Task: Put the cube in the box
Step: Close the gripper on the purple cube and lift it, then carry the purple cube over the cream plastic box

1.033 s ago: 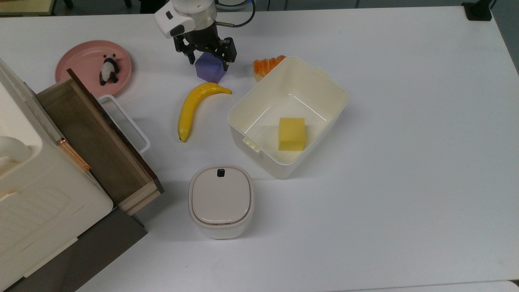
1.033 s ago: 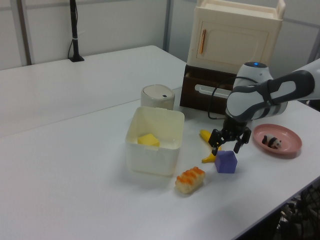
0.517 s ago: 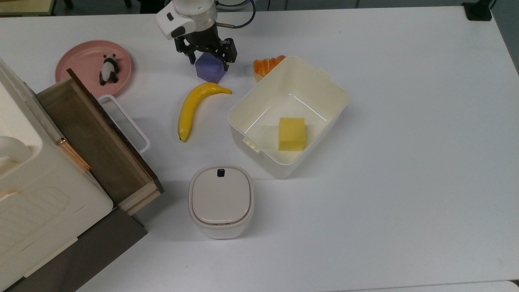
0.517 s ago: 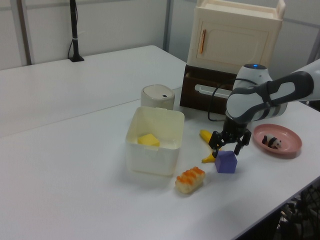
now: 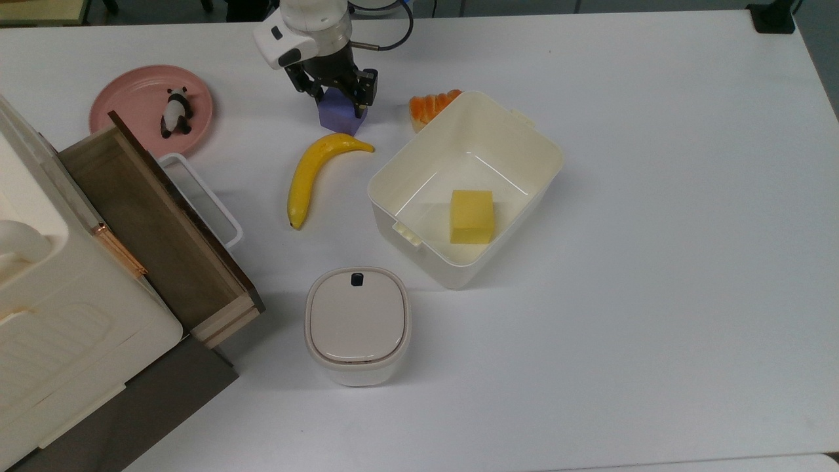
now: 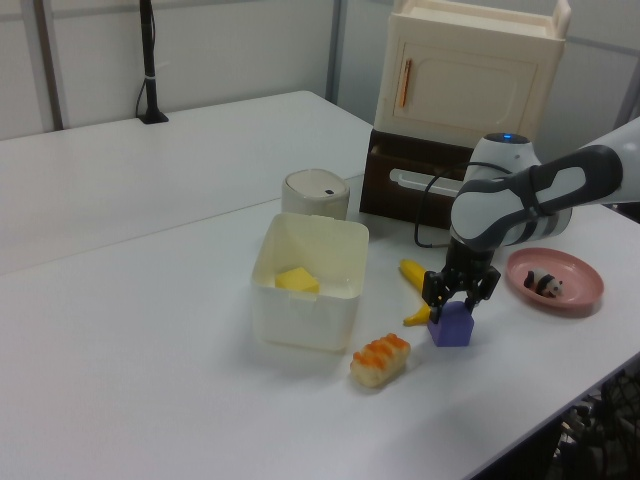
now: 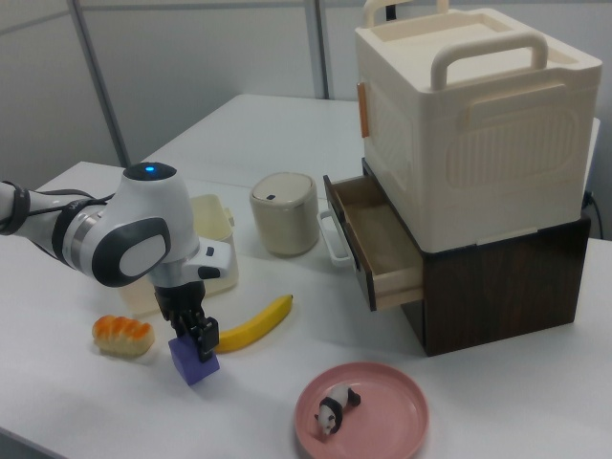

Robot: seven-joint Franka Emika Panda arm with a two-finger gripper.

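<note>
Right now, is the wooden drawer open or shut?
Open. The drawer sticks out from under the cream cabinet, its bare inside showing from above.

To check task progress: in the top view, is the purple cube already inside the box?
No, the cube sits on the table under the gripper, outside the box.

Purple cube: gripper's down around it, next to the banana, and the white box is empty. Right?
Not quite. The white box is not empty: a yellow block lies on its floor, as the top view shows. The rest holds: the gripper is down around the purple cube, next to the banana.
</note>
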